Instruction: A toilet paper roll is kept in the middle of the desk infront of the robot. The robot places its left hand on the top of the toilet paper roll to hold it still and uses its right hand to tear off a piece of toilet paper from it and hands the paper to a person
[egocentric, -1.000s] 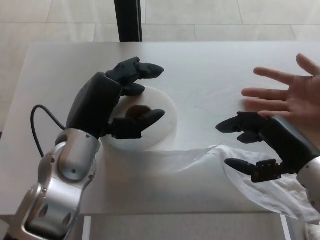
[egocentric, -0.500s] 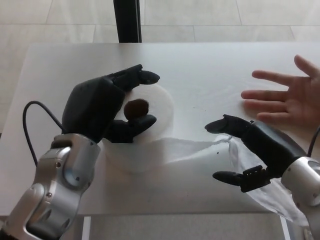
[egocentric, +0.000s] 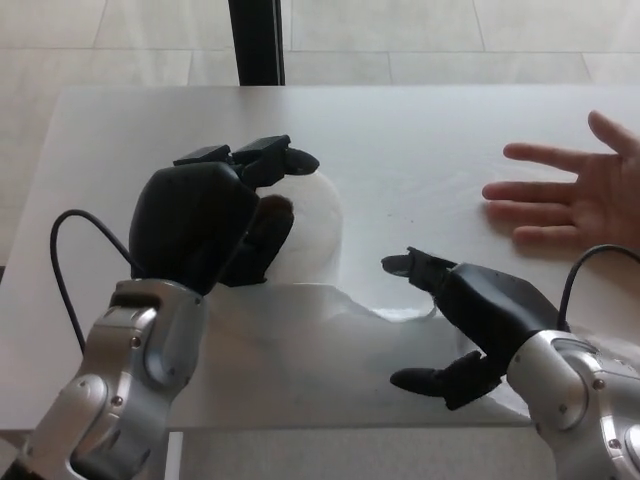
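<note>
A white toilet paper roll (egocentric: 318, 225) stands upright in the middle of the desk (egocentric: 440, 130). My left hand (egocentric: 205, 220) lies on top of it, fingers curled over its far edge and the thumb covering most of the brown core. A loose strip of paper (egocentric: 340, 310) runs from the roll along the desk to the right. My right hand (egocentric: 455, 320) hovers over the strip's right end with its fingers spread wide; the paper lies between and under them, not pinched. A person's hand (egocentric: 575, 195) rests palm up at the desk's right edge.
A black post (egocentric: 256, 40) stands behind the desk's far edge on a pale tiled floor. A black cable (egocentric: 58, 265) loops out beside my left forearm. The desk's front edge runs just below both arms.
My left hand has come down onto the roll and now covers its core. My right hand has moved left along the paper strip toward the roll. The person's hand has stayed put.
</note>
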